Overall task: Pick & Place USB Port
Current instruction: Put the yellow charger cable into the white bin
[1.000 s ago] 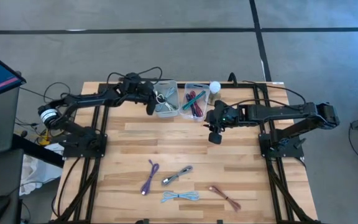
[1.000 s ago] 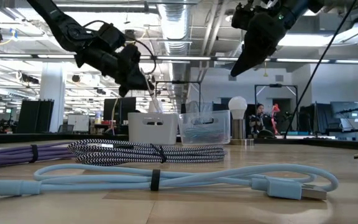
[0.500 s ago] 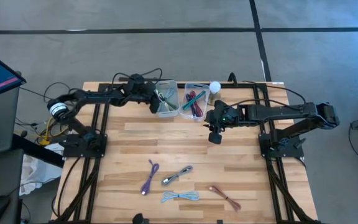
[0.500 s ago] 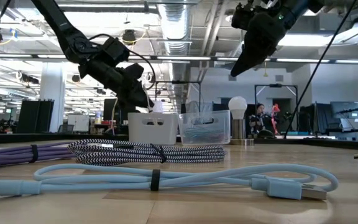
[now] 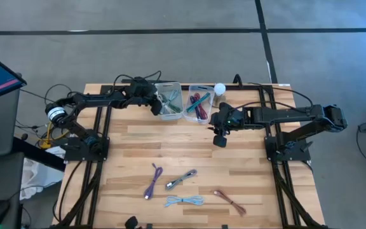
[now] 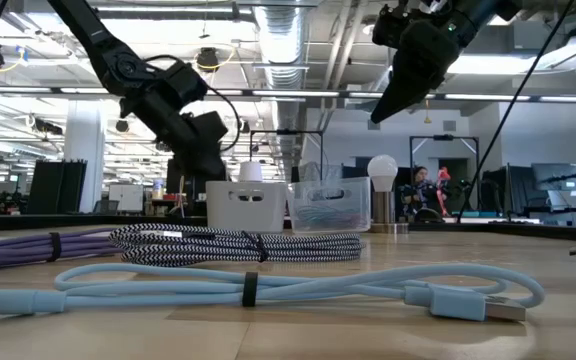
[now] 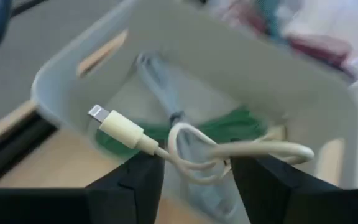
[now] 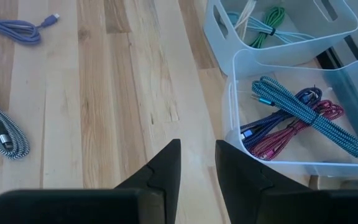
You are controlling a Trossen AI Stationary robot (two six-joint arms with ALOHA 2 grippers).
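Hanging over the white bin, the left gripper is seen with its fingers spread and nothing clamped between them. A cream cable is draped just past the fingertips, its plug poised above the bin's inside. Should the loop be snagged on a finger, it could be dragged out over the rim. The right gripper is held partly open and empty above the table.

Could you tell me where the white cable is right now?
In the left wrist view, the white cable drops into the white bin, between the left gripper's open jaws.
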